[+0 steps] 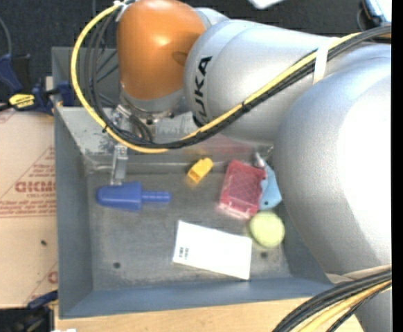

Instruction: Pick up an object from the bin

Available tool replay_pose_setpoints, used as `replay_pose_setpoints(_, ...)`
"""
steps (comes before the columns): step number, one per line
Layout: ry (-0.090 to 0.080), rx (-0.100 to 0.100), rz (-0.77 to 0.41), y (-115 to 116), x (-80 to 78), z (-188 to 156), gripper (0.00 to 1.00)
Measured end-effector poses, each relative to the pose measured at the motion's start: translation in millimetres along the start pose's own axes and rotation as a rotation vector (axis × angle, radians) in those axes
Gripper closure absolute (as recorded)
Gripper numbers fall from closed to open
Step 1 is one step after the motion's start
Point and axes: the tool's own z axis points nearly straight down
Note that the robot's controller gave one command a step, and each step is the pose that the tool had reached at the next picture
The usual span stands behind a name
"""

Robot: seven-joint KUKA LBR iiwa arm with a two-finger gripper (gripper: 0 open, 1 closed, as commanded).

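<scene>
The fingers (120,164) hang down as a narrow grey piece under the arm's orange cover (156,43). Whether they are parted or closed cannot be told from this angle, and nothing shows between them.

Straight beneath their tips, toward the near side of the bin (73,247), lies a blue plastic piece (129,197). It has a thick rounded body on the left with a thinner round stem running out to the right, and it lies flat on the bin floor. The tips end just at the upper edge of its thick body; they may be touching it, though the view does not settle that.

To the right of the fingers, a little apart, sits a small yellow block (200,170). Farther right is a pink packet (240,189), with a pale blue thing (271,192) just beside its far edge. Below that pair rests a yellow-green ball (266,229). A white card (212,250) lies flat, down and to the right of the fingers, well apart from the blue plastic piece.
</scene>
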Motion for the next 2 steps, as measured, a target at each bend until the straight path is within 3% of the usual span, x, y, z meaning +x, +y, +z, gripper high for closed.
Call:
replay_pose_setpoints(1,-0.002,0.003,-0.338,-130.7,13.2,5.7,1.00)
replay_pose_setpoints(2,-0.004,-0.001,-0.341,-126.7,13.4,5.1,1.00)
